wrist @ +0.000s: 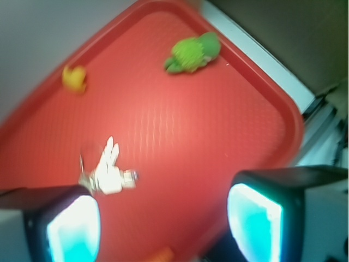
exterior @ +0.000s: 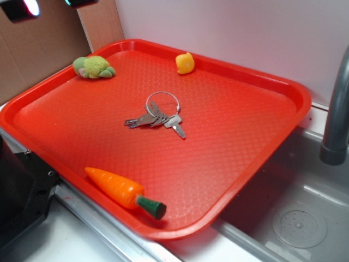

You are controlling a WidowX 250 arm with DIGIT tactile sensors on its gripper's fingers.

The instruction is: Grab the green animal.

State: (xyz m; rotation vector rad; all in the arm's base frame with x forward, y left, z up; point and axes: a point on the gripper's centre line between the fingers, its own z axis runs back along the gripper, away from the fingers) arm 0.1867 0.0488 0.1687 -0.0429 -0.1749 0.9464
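Note:
The green animal (exterior: 94, 67) is a lime-green plush lying on its side at the far left corner of the red tray (exterior: 234, 125). In the wrist view it lies at the upper middle (wrist: 193, 52), far from the fingers. My gripper (wrist: 163, 224) is open and empty, its two black fingers with glowing cyan pads (wrist: 253, 226) spread wide, high above the tray's left part. In the exterior view only its fingertips (exterior: 24, 8) show at the top left edge, above and left of the plush.
A yellow duck (exterior: 185, 63) sits at the tray's far edge. A bunch of keys (exterior: 158, 117) lies mid-tray. An orange carrot (exterior: 122, 191) lies at the near edge. A grey faucet (exterior: 335, 109) and sink (exterior: 300, 218) are to the right. The robot base (exterior: 19, 191) is at lower left.

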